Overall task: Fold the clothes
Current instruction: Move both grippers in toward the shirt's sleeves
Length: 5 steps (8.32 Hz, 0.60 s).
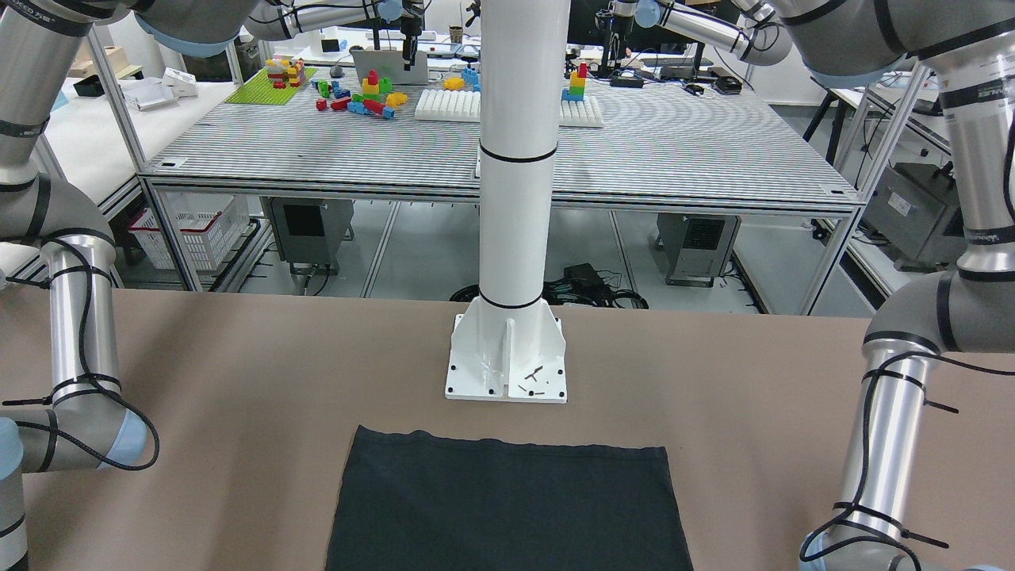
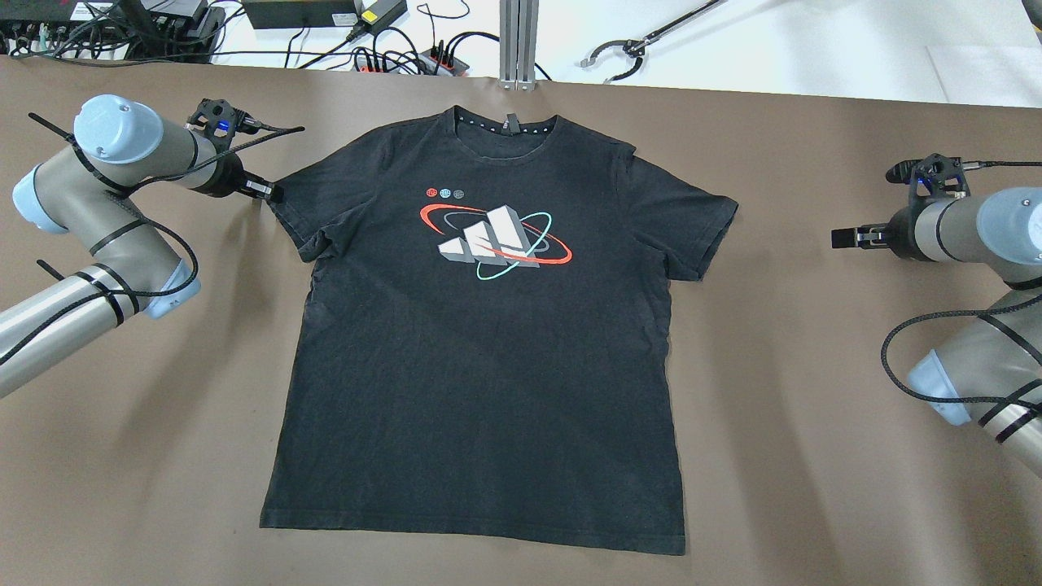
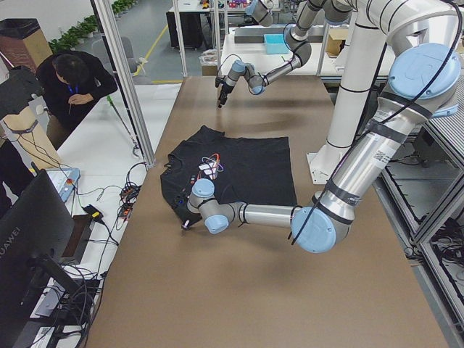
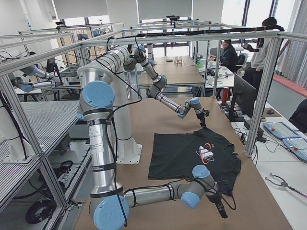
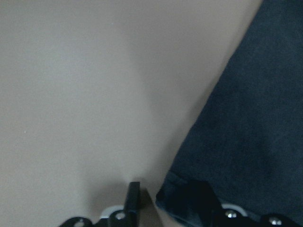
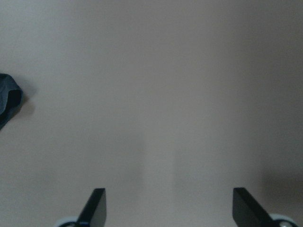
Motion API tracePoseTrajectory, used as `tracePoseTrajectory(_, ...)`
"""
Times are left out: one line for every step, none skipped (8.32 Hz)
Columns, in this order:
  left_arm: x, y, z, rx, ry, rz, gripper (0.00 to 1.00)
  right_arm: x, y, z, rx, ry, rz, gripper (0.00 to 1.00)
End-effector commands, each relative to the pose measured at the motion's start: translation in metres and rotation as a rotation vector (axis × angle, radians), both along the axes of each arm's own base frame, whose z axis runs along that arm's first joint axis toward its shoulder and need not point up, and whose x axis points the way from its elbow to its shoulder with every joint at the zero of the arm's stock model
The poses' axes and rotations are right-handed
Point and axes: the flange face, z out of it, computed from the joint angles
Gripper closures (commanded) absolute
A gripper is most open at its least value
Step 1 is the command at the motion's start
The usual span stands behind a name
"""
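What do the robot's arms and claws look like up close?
The left arm and right arm match: silvery metal tubes linked by rounded grey joints with pale-blue caps. Black cables run along them, held by black ties. The left claw and right claw are small and black, each with two flat, narrow fingers.

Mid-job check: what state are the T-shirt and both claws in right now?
T-shirt: spread flat, print up, not yet folded.
Left claw: at the sleeve edge; half open, whether closing unclear.
Right claw: open, empty, over bare table, apart from the T-shirt.
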Motion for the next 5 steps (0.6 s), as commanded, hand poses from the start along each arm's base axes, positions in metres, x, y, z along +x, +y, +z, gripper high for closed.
tracePoseTrajectory(-0.001, 0.001, -0.006, -0.031, 0.039, -0.014, 1.0, -0.003, 0.001, 0.0, 0.0, -0.001, -0.005, 0.06)
tracePoseTrajectory(-0.001, 0.002, -0.008, -0.05, 0.064, -0.035, 1.0, -0.004, 0.001, 0.0, 0.001, -0.001, -0.005, 0.06)
tracePoseTrajectory(-0.002, 0.001, -0.013, -0.05, 0.077, -0.041, 1.0, -0.006, 0.002, 0.0, 0.001, -0.001, -0.008, 0.06)
tracePoseTrajectory(-0.003, 0.001, -0.024, -0.036, 0.09, -0.042, 1.0, -0.008, 0.003, 0.0, 0.002, 0.0, -0.01, 0.06)
tracePoseTrajectory(-0.003, 0.003, -0.035, -0.045, 0.118, -0.045, 1.0, -0.008, 0.003, 0.0, 0.003, -0.001, -0.01, 0.06)
